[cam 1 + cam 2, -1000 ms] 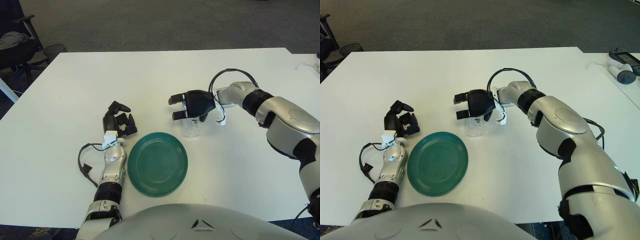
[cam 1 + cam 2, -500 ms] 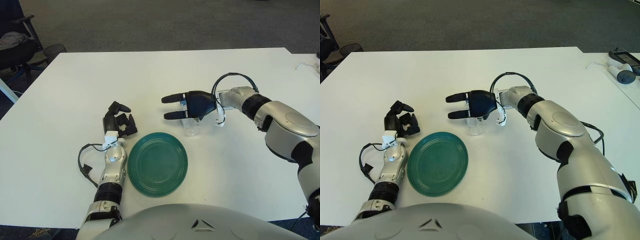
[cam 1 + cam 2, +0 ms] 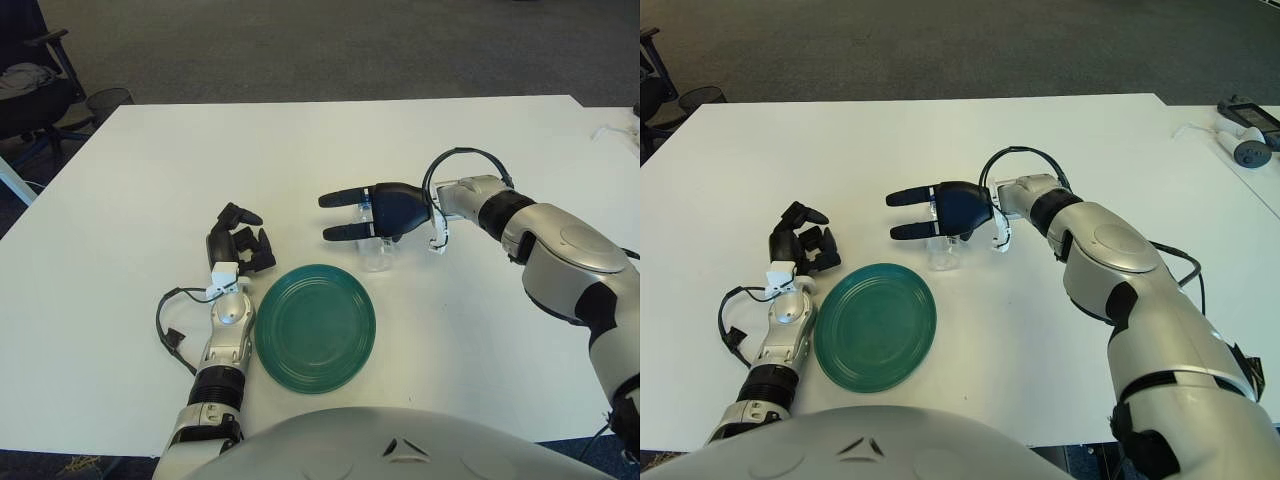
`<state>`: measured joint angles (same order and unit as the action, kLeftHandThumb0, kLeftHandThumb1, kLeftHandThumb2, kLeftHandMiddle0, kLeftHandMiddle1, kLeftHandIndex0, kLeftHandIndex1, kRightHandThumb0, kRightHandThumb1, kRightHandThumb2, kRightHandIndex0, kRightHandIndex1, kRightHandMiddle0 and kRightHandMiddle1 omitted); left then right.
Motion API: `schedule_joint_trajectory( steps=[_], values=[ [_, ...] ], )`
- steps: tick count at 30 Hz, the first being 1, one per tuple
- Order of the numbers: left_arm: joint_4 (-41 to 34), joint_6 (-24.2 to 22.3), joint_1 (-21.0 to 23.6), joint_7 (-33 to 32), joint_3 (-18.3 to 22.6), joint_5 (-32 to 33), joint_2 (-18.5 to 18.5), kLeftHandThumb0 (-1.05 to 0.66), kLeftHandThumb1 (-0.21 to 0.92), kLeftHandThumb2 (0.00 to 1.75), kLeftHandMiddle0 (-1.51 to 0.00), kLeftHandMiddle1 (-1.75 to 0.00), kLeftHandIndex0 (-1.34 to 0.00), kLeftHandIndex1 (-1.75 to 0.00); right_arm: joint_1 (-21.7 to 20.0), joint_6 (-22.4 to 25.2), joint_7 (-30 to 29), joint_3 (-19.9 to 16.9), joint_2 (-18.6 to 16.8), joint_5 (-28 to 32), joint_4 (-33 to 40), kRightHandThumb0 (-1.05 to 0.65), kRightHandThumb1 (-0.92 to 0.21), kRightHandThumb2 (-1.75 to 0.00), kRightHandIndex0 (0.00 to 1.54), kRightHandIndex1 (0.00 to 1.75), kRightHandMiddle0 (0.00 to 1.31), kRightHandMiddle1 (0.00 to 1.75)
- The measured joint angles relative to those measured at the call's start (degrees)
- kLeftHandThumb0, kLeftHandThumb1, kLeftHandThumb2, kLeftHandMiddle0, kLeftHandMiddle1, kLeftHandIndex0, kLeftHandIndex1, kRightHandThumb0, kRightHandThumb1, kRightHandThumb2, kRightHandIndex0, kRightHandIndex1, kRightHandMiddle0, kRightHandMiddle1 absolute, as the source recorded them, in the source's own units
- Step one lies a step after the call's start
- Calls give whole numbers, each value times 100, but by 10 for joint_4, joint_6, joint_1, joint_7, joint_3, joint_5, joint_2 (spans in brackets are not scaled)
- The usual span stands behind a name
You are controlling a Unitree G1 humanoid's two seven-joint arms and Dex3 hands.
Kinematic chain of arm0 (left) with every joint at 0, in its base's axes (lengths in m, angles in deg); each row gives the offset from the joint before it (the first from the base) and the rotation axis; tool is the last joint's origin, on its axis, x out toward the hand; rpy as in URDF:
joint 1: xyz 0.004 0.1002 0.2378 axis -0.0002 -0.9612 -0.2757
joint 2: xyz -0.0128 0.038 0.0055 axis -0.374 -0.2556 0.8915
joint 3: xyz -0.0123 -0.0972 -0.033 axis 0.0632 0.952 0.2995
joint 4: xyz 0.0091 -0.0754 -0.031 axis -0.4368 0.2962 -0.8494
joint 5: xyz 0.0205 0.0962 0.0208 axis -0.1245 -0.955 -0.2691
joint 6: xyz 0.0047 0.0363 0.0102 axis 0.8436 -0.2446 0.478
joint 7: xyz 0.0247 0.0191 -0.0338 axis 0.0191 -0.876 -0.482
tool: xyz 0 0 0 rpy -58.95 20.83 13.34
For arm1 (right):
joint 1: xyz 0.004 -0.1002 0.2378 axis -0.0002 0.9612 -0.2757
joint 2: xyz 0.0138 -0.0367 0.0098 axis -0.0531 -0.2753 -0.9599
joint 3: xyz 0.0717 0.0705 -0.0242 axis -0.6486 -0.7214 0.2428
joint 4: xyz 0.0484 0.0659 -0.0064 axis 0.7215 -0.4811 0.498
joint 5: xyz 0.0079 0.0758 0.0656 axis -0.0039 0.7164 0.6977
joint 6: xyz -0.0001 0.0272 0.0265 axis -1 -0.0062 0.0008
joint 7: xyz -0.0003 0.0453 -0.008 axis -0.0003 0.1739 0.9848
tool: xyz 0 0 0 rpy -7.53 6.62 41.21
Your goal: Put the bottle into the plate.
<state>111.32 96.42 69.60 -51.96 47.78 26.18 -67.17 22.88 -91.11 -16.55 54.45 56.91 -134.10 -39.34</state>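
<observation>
- I take the green plate (image 3: 315, 327) as my landmark; it lies flat on the white table (image 3: 120, 200), near the table's front edge and a little to the robot's left of the middle.
- The bottle (image 3: 378, 255) is a small clear one. It stands on the table just behind the plate's far right rim, near the rim but outside the plate. I cannot tell if it touches the rim.
- My right hand (image 3: 372, 211) is behind the plate and to its right, right at the bottle. The palm covers part of the bottle, but I see its upper part between the fingers and the lower clear part under the hand.
- The fingers (image 3: 908, 196) of this hand are stretched out straight and apart, pointing toward the robot's left. They are not closed around the bottle. If the palm touches the bottle top, I cannot say.
- The right forearm comes in from the right side of the plate, with a black cable loop (image 3: 462, 158) above the wrist.
- My left hand (image 3: 238, 243) shows just beside the plate's left rim, slightly behind it. Its fingers are curled in together and they hold nothing.
- The left forearm runs along the plate's left side toward the front edge of the table, with a black cable (image 3: 168, 325) beside it.
</observation>
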Motion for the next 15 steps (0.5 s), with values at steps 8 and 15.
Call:
schedule_joint_trajectory(
  steps=[8, 15],
  values=[
    [-13, 0, -10, 0, -1, 0, 6, -56, 10, 158, -131, -175, -79, -175, -1, -61, 38, -10, 0, 29, -1, -105, -92, -35, 0, 0, 0, 0],
    [-22, -1, -18, -1, -5, -2, 7, -57, 9, 159, -132, -175, -80, -175, -1, -101, 53, -14, 6, 40, 9, -105, -92, -36, 0, 0, 0, 0]
  ],
)
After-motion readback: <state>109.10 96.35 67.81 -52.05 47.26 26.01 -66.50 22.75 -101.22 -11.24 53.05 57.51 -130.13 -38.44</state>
